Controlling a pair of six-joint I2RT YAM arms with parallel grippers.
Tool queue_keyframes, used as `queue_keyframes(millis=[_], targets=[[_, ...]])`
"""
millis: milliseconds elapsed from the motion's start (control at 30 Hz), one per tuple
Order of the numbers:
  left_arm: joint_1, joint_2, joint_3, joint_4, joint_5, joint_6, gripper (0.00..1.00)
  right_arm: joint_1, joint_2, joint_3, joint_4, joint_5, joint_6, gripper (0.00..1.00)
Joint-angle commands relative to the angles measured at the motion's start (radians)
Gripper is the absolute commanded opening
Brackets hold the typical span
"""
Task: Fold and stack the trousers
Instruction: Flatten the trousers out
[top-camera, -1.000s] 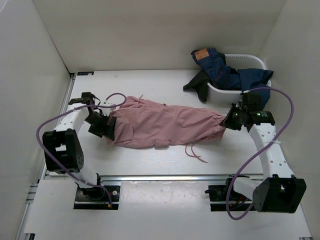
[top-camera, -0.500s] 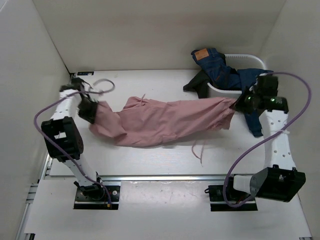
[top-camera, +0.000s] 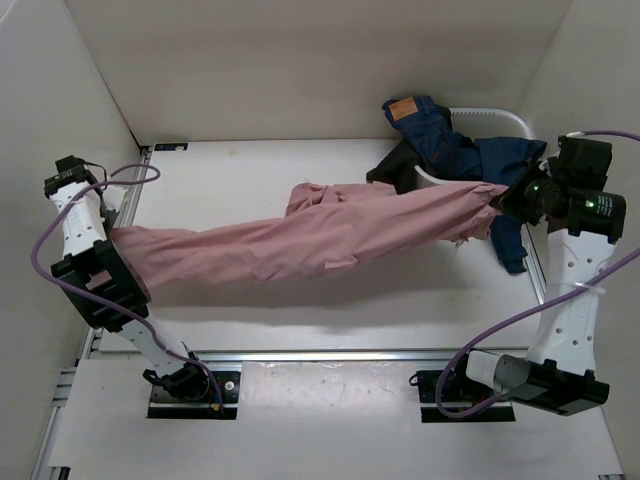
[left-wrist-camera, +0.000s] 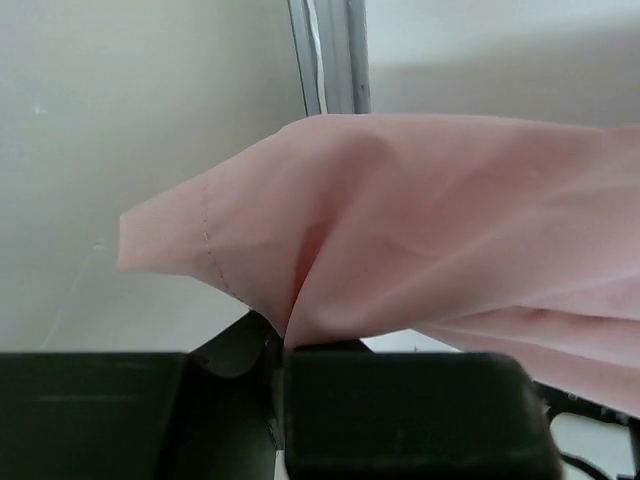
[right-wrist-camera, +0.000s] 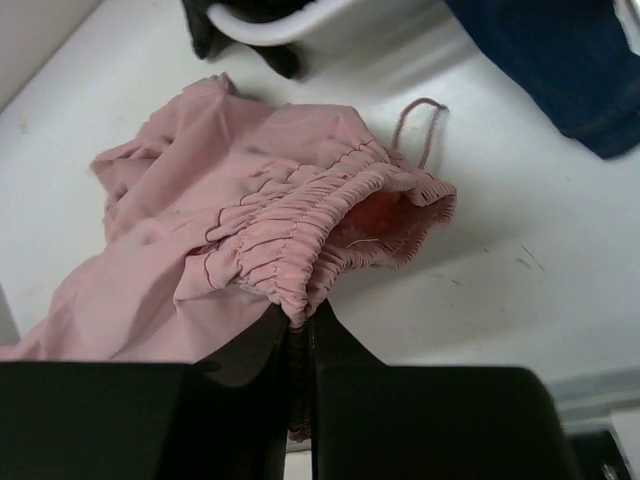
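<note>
White walls (top-camera: 300, 60) enclose a white table (top-camera: 300, 310) on three sides. An aluminium rail (top-camera: 330, 355) runs along its near edge, where both arm bases are mounted.

Task item: the trousers (top-camera: 330, 235), dusty pink and thin, hang as one long band across the table from far left to far right. They are slung between the two pincers and sag toward the middle. Whether the lowest fold touches the table cannot be told from the overhead view.

Left gripper (left-wrist-camera: 280, 350): raised at the left wall. Its fingers are closed together on a pinch of plain pink cloth (left-wrist-camera: 400, 230). The fabric rises out of the jaws, and a stitched edge juts out to the left.

Right gripper (right-wrist-camera: 298, 320): raised at the right side of the table, next to the basket. Its fingers are clamped on the gathered waistband (right-wrist-camera: 300, 250). The waist opening gapes beside the jaws, and a thin drawstring (right-wrist-camera: 415, 120) loops out behind it. The rest of the garment falls away to the left of the pincer.

Other items: a white basket (top-camera: 490, 112) stands at the far right corner. Blue jeans (top-camera: 440, 145) are heaped in it and spill over its rim. A dark garment (top-camera: 395, 165) hangs over its left side, close to the pink cloth. Purple cables (top-camera: 560, 290) trail along both arms.
</note>
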Motion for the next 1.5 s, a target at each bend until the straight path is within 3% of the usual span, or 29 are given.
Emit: queue_keyframes(millis=[0, 233, 367, 433, 467, 500, 600, 633, 700, 800, 933, 1067, 1200, 1233, 1267, 1300, 1333, 1367, 1433, 1467], targets=[[0.026, 0.006, 0.004, 0.018, -0.095, 0.051, 0.14, -0.024, -0.062, 0.023, -0.059, 0.158, -0.043, 0.0], [0.036, 0.015, -0.015, 0.018, -0.104, 0.062, 0.14, -0.024, -0.113, -0.071, -0.047, 0.066, -0.011, 0.0], [0.036, 0.015, -0.051, 0.027, -0.083, 0.062, 0.14, -0.024, -0.163, -0.195, 0.016, -0.196, -0.031, 0.0], [0.036, 0.015, -0.004, 0.027, -0.017, 0.062, 0.14, -0.024, -0.2, -0.249, 0.035, -0.334, -0.127, 0.0], [0.036, 0.015, 0.029, 0.012, 0.023, 0.049, 0.14, 0.02, -0.246, -0.264, 0.079, -0.514, -0.182, 0.0], [0.036, 0.03, 0.069, -0.002, 0.125, 0.028, 0.14, 0.055, -0.275, -0.282, 0.111, -0.541, -0.231, 0.0], [0.036, 0.052, 0.247, -0.049, 0.297, -0.026, 0.14, 0.101, -0.372, -0.327, 0.245, -0.586, -0.194, 0.0], [0.036, 0.052, 0.283, -0.049, 0.409, -0.062, 0.14, 0.101, -0.372, -0.31, 0.283, -0.632, -0.119, 0.0], [0.036, 0.02, 0.348, -0.049, 0.5, -0.098, 0.14, 0.111, -0.372, -0.202, 0.367, -0.758, -0.021, 0.0], [0.036, -0.043, 0.362, 0.013, 0.646, -0.167, 0.14, 0.12, -0.358, 0.019, 0.32, -0.714, 0.027, 0.0], [-0.035, -0.042, 0.339, 0.182, 0.691, -0.314, 0.14, 0.12, -0.328, 0.008, 0.386, -0.517, 0.073, 0.0], [-0.136, 0.138, 0.432, 0.282, 0.587, -0.452, 0.14, 0.12, -0.105, -0.065, 0.406, -0.293, 0.173, 0.0], [-0.196, 0.421, 0.722, 0.291, 0.406, -0.512, 0.14, 0.176, 0.132, -0.008, 0.339, -0.002, 0.246, 0.0], [-0.208, 0.513, 0.754, 0.291, 0.373, -0.512, 0.17, 0.199, 0.21, 0.006, 0.278, 0.058, 0.279, 0.23], [-0.223, 0.549, 0.779, 0.291, 0.334, -0.512, 0.24, 0.209, 0.249, 0.006, 0.257, 0.089, 0.305, 0.55], [-0.257, 0.569, 0.77, 0.291, 0.276, -0.489, 0.39, 0.227, 0.286, 0.051, 0.236, 0.089, 0.305, 0.74], [-0.276, 0.569, 0.744, 0.291, 0.255, -0.475, 0.62, 0.238, 0.356, 0.087, 0.148, 0.089, 0.305, 0.98], [-0.292, 0.557, 0.706, 0.291, 0.237, -0.462, 0.9, 0.252, 0.382, 0.12, 0.106, 0.101, 0.288, 0.99], [-0.329, 0.479, 0.572, 0.291, 0.224, -0.435, 0.97, 0.298, 0.398, 0.164, 0.011, 0.15, 0.222, 0.99], [-0.329, 0.442, 0.525, 0.291, 0.237, -0.435, 0.99, 0.311, 0.381, 0.155, -0.011, 0.252, 0.208, 0.99]])
